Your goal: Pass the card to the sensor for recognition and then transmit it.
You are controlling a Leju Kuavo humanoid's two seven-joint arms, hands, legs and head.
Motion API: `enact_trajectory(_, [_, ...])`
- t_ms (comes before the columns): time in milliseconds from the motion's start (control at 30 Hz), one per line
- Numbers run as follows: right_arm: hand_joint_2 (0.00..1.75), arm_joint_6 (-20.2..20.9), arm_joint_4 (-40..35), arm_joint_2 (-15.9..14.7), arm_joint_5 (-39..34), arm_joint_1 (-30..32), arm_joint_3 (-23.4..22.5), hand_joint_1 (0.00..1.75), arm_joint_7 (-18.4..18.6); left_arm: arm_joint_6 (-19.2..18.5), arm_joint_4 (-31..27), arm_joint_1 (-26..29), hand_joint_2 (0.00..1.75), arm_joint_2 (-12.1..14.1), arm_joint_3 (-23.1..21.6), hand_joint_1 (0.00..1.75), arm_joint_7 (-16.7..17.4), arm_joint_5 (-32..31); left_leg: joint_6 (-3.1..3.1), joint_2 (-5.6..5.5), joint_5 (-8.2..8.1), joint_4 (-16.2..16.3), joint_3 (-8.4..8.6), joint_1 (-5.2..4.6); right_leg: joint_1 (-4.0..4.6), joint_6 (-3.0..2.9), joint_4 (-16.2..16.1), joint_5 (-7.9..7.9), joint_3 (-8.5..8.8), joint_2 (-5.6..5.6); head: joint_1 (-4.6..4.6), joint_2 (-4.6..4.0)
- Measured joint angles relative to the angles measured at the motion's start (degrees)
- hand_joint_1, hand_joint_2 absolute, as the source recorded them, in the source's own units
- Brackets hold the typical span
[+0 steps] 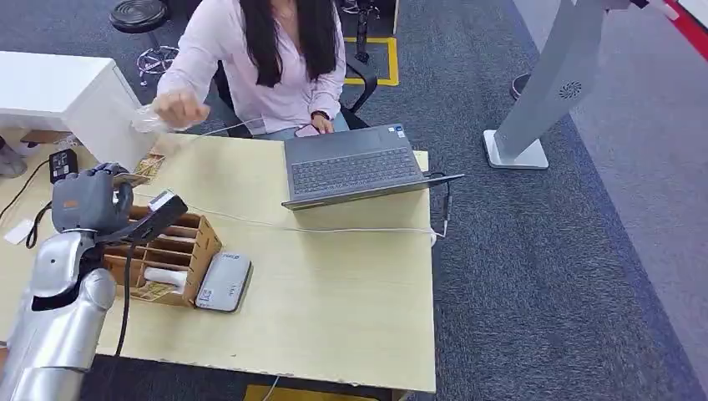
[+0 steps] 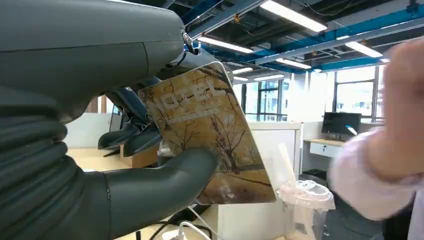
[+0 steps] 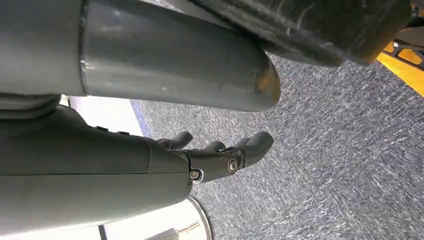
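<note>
Left hand (image 2: 150, 165) pinches our card (image 2: 210, 145) upright above the wooden organizer (image 1: 167, 251), offered to the person (image 1: 267, 58) | right hand (image 3: 220, 152) hangs slack, fingers apart, holding nothing

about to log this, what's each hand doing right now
left hand: holding the card, thumb on its face
right hand: holds nothing, fingers apart, over the carpet

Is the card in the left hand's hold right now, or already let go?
Held. In the left wrist view the card sits between the left hand's thumb and dark fingers, raised above the table.
</note>
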Motion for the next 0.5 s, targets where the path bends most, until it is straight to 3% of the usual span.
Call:
enact_trajectory(333, [0.00,0.00,0.00,-0.02,0.13,0.00,0.00,0.00,-0.02,0.39,0.09,0.22,1.75,0.02,-0.09,1.75,-1.22,0.59,0.00,0.00,0.00,0.00,0.00,0.00,0.00,0.00,0.00,0.00,0.00,0.00,0.00,0.00])
enact_trajectory(500, [0.00,-0.07,0.00,-0.02,0.07,0.00,0.00,0.00,-0.02,0.42,-2.48,2.30,1.75,-1.24,-1.72,1.75,-2.27,-0.28,0.00,-0.01,0.00,0.01,0.00,-0.01,0.00,0.00,-0.01,0.00,0.00,-0.03,0.00,0.00])
